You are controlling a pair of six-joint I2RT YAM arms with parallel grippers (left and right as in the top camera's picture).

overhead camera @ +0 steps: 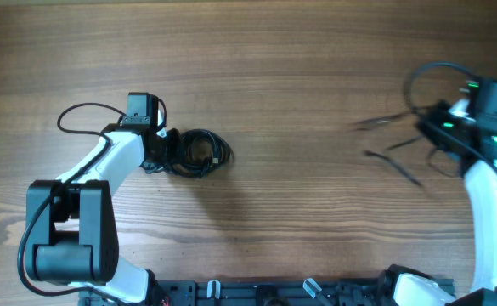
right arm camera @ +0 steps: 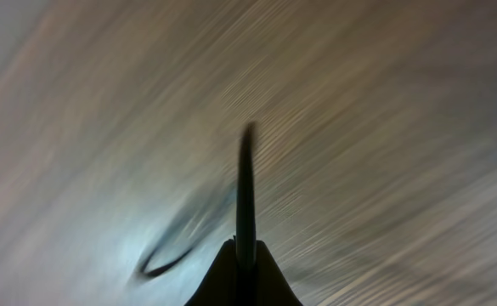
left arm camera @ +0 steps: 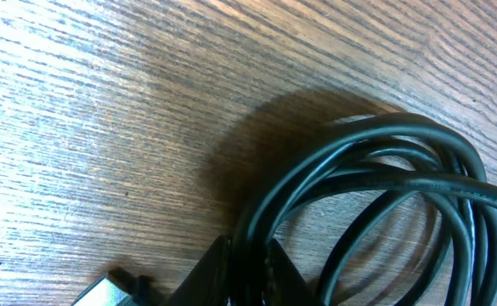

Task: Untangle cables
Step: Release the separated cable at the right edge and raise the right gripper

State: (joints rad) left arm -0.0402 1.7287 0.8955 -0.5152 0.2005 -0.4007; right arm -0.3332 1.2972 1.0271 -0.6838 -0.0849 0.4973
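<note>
On the wooden table, the coiled cable lies just ahead of the left gripper, which pinches one loop, while the right gripper is pressed together on a thin cable running blurred ahead of it.

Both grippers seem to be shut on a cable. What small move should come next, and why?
Probably the right gripper should lower its thin cord onto the table and let go. That cord is well apart from the coiled cable pinched by the left gripper, and the blurred right wrist view suggests fast motion, so setting it down seems safest.
</note>
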